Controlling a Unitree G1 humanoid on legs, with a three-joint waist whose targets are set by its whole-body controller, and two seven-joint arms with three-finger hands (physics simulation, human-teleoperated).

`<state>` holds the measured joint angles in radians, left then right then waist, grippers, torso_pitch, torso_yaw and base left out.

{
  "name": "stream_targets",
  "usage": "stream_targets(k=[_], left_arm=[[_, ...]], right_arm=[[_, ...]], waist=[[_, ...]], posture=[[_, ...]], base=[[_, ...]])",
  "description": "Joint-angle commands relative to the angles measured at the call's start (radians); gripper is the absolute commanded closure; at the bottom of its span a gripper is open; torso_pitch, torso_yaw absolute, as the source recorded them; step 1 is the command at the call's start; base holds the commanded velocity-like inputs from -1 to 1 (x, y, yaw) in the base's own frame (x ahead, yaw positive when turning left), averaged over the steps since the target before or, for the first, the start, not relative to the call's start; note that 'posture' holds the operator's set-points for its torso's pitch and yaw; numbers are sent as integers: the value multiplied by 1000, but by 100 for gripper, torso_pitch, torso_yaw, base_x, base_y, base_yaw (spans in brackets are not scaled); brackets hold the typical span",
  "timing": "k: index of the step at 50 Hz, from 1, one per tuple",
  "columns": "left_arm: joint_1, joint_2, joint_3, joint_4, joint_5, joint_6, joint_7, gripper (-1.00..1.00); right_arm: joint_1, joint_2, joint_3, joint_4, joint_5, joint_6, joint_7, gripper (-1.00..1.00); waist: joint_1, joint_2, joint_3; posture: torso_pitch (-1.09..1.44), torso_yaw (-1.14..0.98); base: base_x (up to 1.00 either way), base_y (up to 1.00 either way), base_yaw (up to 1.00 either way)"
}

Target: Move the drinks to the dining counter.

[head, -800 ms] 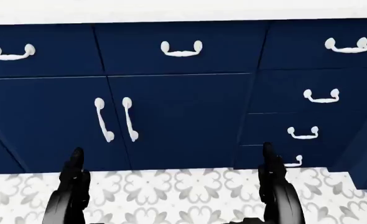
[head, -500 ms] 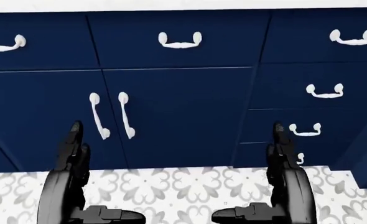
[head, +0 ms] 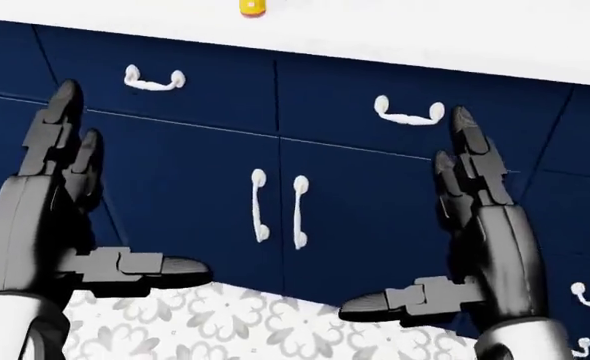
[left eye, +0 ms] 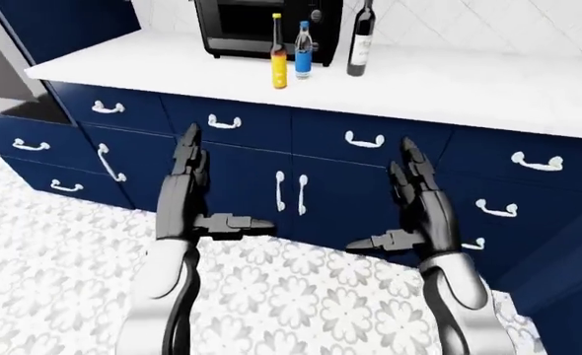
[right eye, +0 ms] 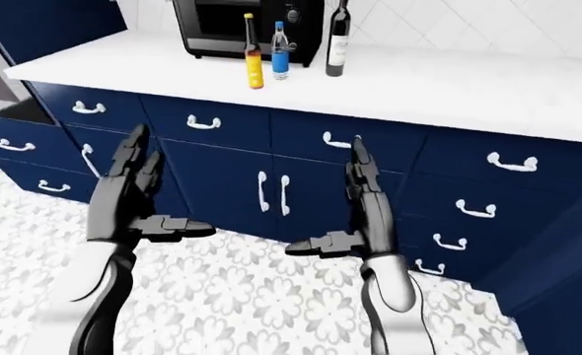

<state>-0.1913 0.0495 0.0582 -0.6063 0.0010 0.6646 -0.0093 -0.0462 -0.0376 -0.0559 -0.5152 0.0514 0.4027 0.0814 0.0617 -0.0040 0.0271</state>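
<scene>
Three drinks stand on the white counter (left eye: 449, 89) near the top of the left-eye view: a yellow bottle (left eye: 278, 55) with a dark neck, a blue-labelled water bottle (left eye: 303, 52) just right of it, and a dark wine bottle (left eye: 361, 33) further right. My left hand (left eye: 197, 196) and right hand (left eye: 410, 211) are both raised below the counter with fingers straight up and thumbs pointing inward. Both are open and hold nothing. They hang well short of the bottles, level with the blue cabinet doors.
A black microwave (left eye: 256, 22) stands behind the bottles. Navy drawers and doors with white handles (left eye: 291, 194) run under the counter. A patterned tile floor (left eye: 301, 303) lies below. A tall blue cabinet (left eye: 54, 22) rises at the upper left.
The camera has tilted up and shifted, so the cabinet doors sit lower and a yellow bottle base shows at the top. Both hands have risen higher in the head view.
</scene>
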Motion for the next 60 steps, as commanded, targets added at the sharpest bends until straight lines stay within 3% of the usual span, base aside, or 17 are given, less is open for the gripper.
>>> stream_targets(k=[1, 6, 7, 11, 13, 15, 17, 20, 25, 35, 38, 39, 42, 49, 52, 53, 60], left_arm=[[-34, -2, -24, -40, -4, -10, -12, -100], [-51, -1, -8, -51, -21, 7, -18, -100], [-54, 0, -8, -51, -22, 10, -18, -100], [-64, 5, -11, -51, -20, 15, -15, -100], [-74, 7, -7, -45, -18, 14, -14, -100], [-81, 8, -4, -53, -19, 25, -12, -100], [-83, 9, -7, -63, -18, 34, -11, -100], [-78, 12, -8, -72, -13, 42, -12, -100], [-75, 17, 14, -134, -27, 109, -16, -100], [-54, 26, 38, -335, -63, 301, -1, -100], [-74, 29, 37, -392, -67, 369, 11, -100], [-88, 31, 34, -400, -67, 385, 15, -100], [-114, 34, 39, -411, -71, 412, 18, -100], [-133, 41, 39, -417, -78, 426, 25, -100], [-133, 46, 40, -439, -76, 443, 26, -100], [-134, 45, 42, -440, -75, 444, 27, -100], [-103, 35, 22, -361, -51, 337, 27, -100]], right_arm=[[-20, -10, -30, -46, -1, -26, -7, -100], [-29, -14, -37, -76, -16, -7, -18, -100], [-35, -13, -44, -87, -13, 6, -23, -100], [-43, -18, -53, -131, -9, 41, -29, -100], [-40, -22, -56, -143, -13, 44, -29, -100], [-39, -23, -59, -170, -8, 64, -25, -100], [-37, -24, -60, -196, -6, 78, -22, -100], [-41, -28, -73, -221, 0, 96, -19, -100], [-57, -30, -81, -278, 13, 157, -29, -100], [-120, -44, -53, -442, 13, 395, -39, -100], [-109, -39, -54, -481, 19, 419, -29, -100], [-100, -39, -58, -490, 19, 417, -25, -100], [-89, -37, -67, -478, 21, 393, -17, -100], [-67, -29, -60, -484, 17, 375, -14, -100], [-67, -25, -69, -486, 25, 373, -16, -100], [-68, -26, -71, -481, 26, 366, -16, -100], [-62, -29, -101, -417, 57, 298, -19, -100]], waist=[[-8, -9, -5], [-69, -96, -1], [-61, -51, 10], [-53, -41, -15], [-56, 17, 26], [-54, 81, 24], [-44, 63, 42], [-41, 55, 14], [-28, -80, -19], [-70, 16, 21], [-71, 104, -15], [-57, 57, 7], [-48, 71, 3], [-31, 6, 7], [-31, -79, -20], [-44, -45, -6], [-60, -28, 10]], posture=[[0, 0], [0, 0], [0, 0], [0, 0], [0, 0], [0, 0], [0, 0], [0, 0], [0, 0], [0, 0], [0, 0], [0, 0], [0, 0], [0, 0], [0, 0], [0, 0], [0, 0]], base=[[0, 0, 100], [0, 0, 56], [0, 0, 0], [9, -7, 0], [36, -30, 0], [38, -29, 0], [39, -28, 0], [39, -20, 0], [39, -11, 0], [39, -11, 0], [40, -10, 0], [39, -10, 0], [39, -10, 0], [39, -8, 0], [39, -8, 0], [40, -9, 0], [40, -7, 0]])
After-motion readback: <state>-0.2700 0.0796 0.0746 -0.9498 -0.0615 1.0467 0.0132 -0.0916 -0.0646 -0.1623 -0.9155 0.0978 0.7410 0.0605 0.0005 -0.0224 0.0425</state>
